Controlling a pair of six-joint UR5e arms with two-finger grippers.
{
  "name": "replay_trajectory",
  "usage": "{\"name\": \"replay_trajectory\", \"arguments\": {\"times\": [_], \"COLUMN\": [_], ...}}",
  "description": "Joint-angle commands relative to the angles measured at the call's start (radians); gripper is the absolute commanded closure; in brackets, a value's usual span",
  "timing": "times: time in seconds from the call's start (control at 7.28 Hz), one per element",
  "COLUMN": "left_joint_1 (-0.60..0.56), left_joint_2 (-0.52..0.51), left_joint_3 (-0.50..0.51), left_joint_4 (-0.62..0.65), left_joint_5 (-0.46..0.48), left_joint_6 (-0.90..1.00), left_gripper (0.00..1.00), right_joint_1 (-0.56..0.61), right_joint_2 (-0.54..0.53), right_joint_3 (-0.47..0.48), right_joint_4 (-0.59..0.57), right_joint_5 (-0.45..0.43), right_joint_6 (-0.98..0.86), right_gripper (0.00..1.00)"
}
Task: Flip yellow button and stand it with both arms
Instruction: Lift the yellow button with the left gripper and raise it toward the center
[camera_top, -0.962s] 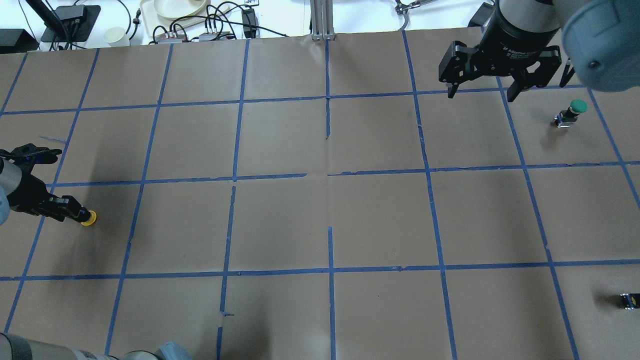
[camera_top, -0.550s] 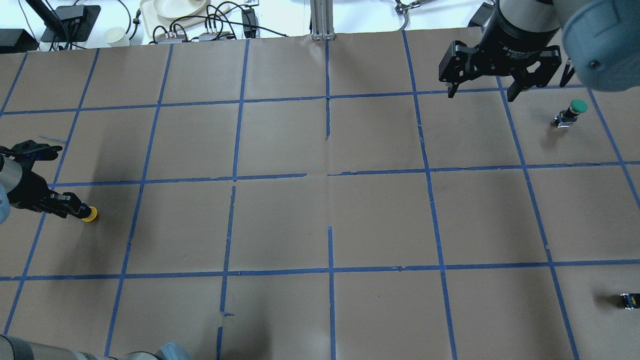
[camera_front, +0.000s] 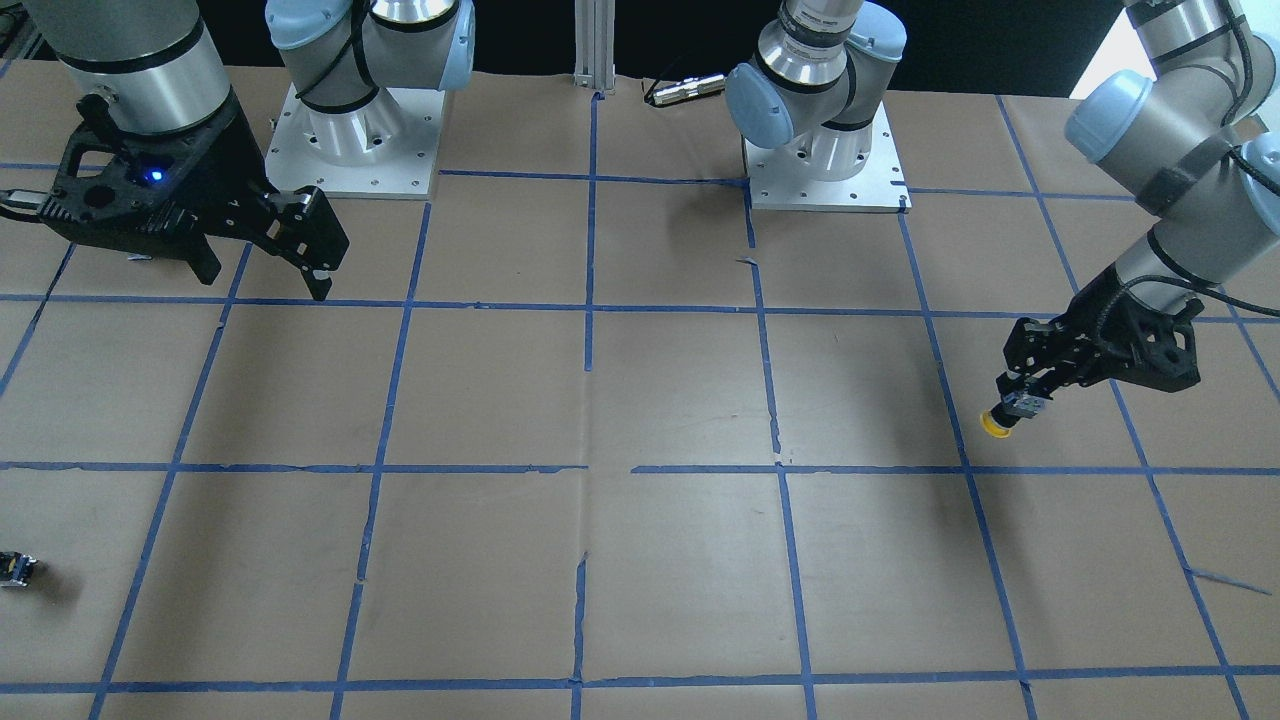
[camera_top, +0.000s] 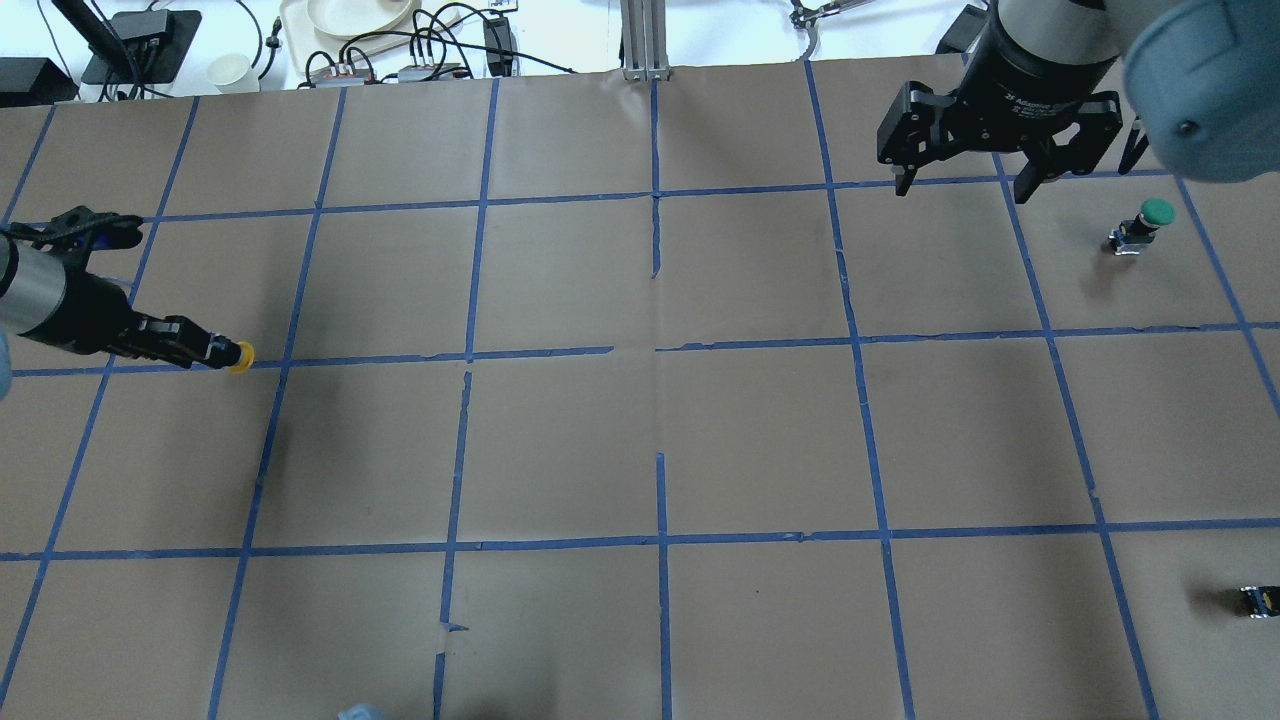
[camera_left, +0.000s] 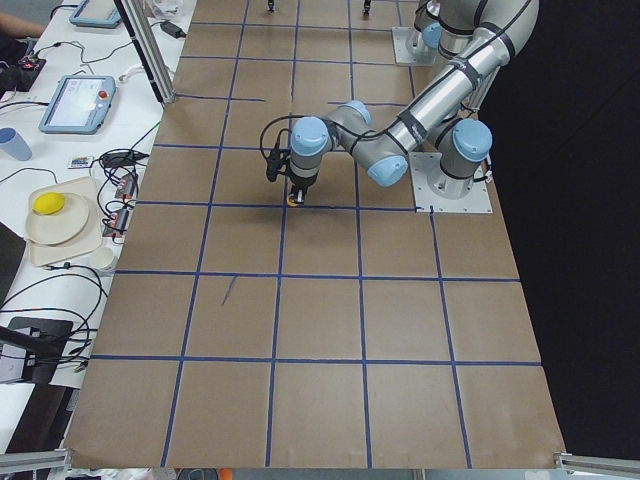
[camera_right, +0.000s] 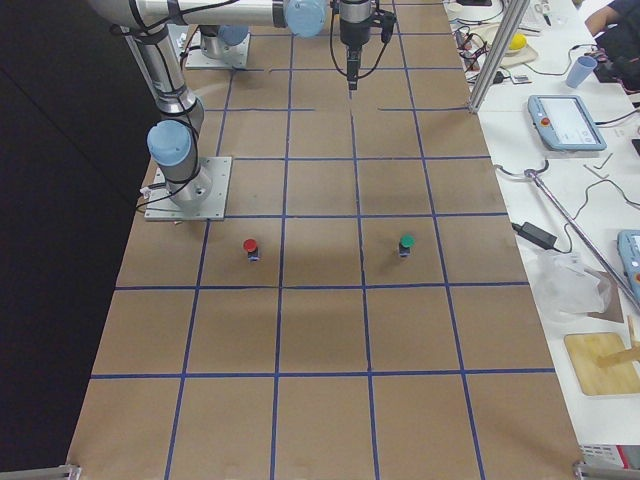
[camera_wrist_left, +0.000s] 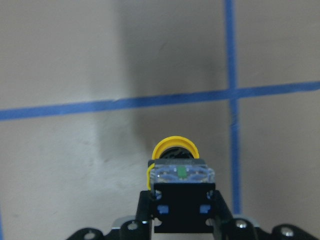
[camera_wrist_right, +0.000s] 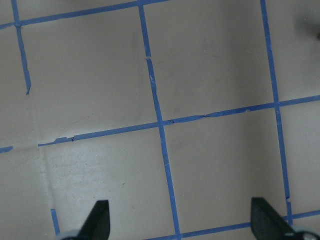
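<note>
My left gripper (camera_top: 205, 350) is shut on the yellow button (camera_top: 239, 356). It holds the dark body, and the yellow cap points away from the fingers toward the paper. The button also shows in the front view (camera_front: 996, 426), the left wrist view (camera_wrist_left: 175, 149) and the left side view (camera_left: 293, 199). It hangs over a blue tape line, clear of the paper. My right gripper (camera_top: 962, 186) is open and empty, high over the far right of the table. It also shows in the front view (camera_front: 265, 282) and the right wrist view (camera_wrist_right: 182, 220).
A green-capped button (camera_top: 1150, 220) stands at the far right, also seen from the right side (camera_right: 406, 243). A red-capped button (camera_right: 251, 247) stands near the right arm's base. Its dark body shows at the near right edge. Brown paper has a blue tape grid.
My left gripper has carried the yellow button away from the robot and toward the table's middle, to a tape line. The right gripper has stayed in place, open.
</note>
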Motion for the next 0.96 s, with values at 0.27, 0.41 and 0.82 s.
{"name": "replay_trajectory", "arguments": {"times": [0.27, 0.41, 0.82], "left_joint_1": [-0.158, -0.16, -0.233], "left_joint_2": [0.09, 0.102, 0.113], "left_joint_3": [0.14, 0.128, 0.066], "left_joint_4": [-0.347, -0.39, -0.434], "left_joint_5": [-0.483, -0.659, -1.041], "left_joint_6": [-0.208, -0.218, -0.235], "left_gripper": [0.79, 0.79, 0.8], "right_joint_1": [0.0, 0.0, -0.072], "right_joint_2": [0.0, 0.0, -0.044], "right_joint_3": [0.0, 0.0, -0.018], "right_joint_4": [-0.002, -0.002, -0.005], "right_joint_5": [0.0, 0.0, 0.017], "right_joint_6": [-0.002, -0.002, 0.008], "right_gripper": [0.0, 0.0, 0.0]}}
